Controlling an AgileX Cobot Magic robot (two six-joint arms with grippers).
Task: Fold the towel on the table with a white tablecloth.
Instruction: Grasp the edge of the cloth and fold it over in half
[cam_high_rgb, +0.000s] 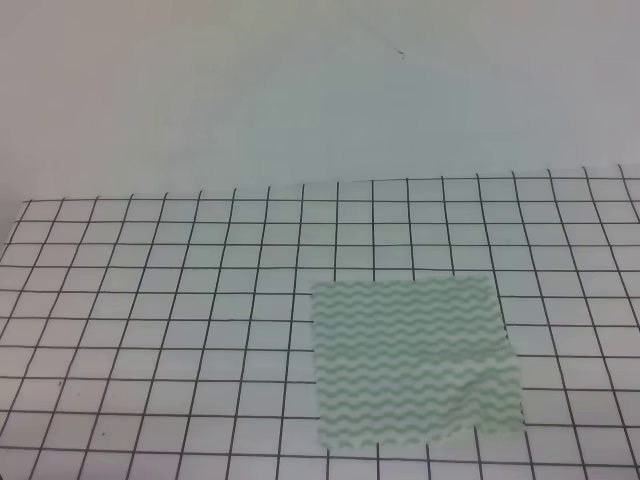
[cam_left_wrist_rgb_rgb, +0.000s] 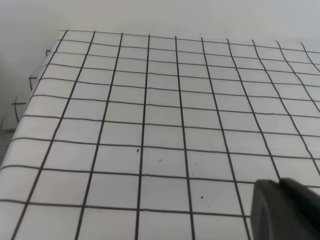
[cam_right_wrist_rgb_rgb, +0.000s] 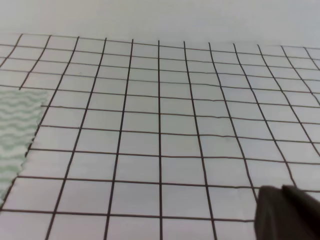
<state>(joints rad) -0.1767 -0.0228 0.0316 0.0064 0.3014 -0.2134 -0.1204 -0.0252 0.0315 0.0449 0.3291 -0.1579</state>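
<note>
Right wrist view, towel (cam_right_wrist_rgb_rgb: 17, 127) cut off

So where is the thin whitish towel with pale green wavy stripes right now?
In the high view the towel lies flat, right of centre near the front edge of the white grid-lined tablecloth; the right wrist view catches its edge at far left.

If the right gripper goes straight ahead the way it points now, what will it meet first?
Probably only the bare gridded tablecloth; the towel lies off to the left of that line. Depth is unclear.
</note>
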